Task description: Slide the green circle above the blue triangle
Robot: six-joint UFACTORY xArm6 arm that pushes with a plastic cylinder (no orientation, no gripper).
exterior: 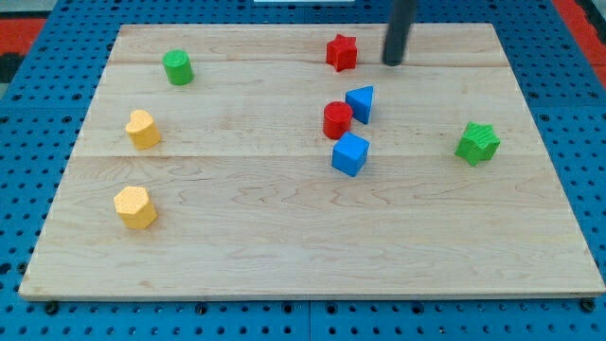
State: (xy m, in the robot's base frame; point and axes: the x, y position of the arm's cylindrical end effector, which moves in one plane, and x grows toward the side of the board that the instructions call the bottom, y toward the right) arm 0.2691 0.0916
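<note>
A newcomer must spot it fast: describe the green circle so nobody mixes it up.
On the wooden board, look to the view's top left corner. The green circle stands alone there, above two yellow blocks. It is a round cylinder, unlike the green star at the view's right.

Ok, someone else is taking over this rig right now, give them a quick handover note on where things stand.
My tip: near the view's top edge, just to the right of the red star, touching no block.
Green circle: far off at the view's upper left, untouched as things lie.
Blue triangle: centre of the board, right against the red cylinder, with the blue cube just below.
Done: nothing visible yet.
Left: get the tip to the circle's left side, then push it right along the top until it sits above the triangle. The red star sits close to that spot.
</note>
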